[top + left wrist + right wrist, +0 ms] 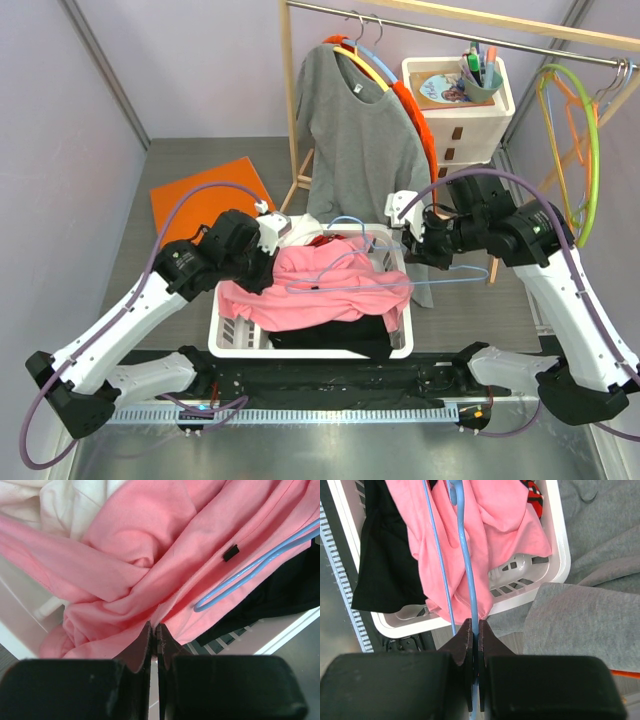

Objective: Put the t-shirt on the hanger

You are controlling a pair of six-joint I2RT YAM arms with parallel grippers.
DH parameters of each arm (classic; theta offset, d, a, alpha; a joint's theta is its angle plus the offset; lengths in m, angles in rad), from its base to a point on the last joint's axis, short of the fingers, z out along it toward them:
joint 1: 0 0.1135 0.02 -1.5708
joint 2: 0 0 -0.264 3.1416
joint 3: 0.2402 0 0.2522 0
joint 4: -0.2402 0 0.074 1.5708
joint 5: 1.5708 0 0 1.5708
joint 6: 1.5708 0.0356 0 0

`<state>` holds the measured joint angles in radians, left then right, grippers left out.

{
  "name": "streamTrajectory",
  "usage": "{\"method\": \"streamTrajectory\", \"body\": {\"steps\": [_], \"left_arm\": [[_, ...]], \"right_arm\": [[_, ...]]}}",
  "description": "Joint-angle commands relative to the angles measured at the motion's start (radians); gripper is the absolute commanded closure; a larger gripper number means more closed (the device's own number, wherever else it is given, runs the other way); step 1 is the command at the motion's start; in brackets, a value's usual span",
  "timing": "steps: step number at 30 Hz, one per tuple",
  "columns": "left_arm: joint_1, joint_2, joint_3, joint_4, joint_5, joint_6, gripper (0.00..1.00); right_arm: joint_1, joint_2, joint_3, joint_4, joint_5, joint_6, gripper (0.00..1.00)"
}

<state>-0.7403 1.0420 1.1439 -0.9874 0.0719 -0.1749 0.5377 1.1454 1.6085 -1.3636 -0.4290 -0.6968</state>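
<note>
We judge the task partly done. The t-shirt lies heaped in the white basket over a black garment, not yet hung. Our left gripper has its jaws pressed together on a fold of pink cloth. Our right gripper pinches the wire of the hanger, whose far end lies among the shirt's folds. Seating both shoulders remains. Beyond, a grey shirt hangs.

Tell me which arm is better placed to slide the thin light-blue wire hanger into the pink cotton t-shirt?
Probably right: the right gripper is shut on the hanger, lying across the t-shirt. The left gripper only pinches cloth.
</note>
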Motion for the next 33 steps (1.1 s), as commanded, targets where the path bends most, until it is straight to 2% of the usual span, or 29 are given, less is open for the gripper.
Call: {"method": "streamTrajectory", "body": {"steps": [1,14,23,33], "left_arm": [[-0.005,-0.025,0.002,-0.007,0.006,0.014,0.95],[-0.007,-0.034,-0.036,-0.013,-0.003,0.043,0.95],[-0.007,-0.025,0.003,-0.002,-0.027,0.035,0.95],[-0.007,-0.013,0.089,0.029,0.12,0.011,0.9]], "right_arm": [[0.007,0.017,0.038,0.06,-0.001,-0.003,0.99],[0.013,0.036,0.022,0.106,0.001,-0.009,0.99],[0.031,0.019,-0.018,0.069,-0.019,-0.032,0.99],[0.067,0.028,-0.033,0.138,-0.017,0.008,0.99]]}}
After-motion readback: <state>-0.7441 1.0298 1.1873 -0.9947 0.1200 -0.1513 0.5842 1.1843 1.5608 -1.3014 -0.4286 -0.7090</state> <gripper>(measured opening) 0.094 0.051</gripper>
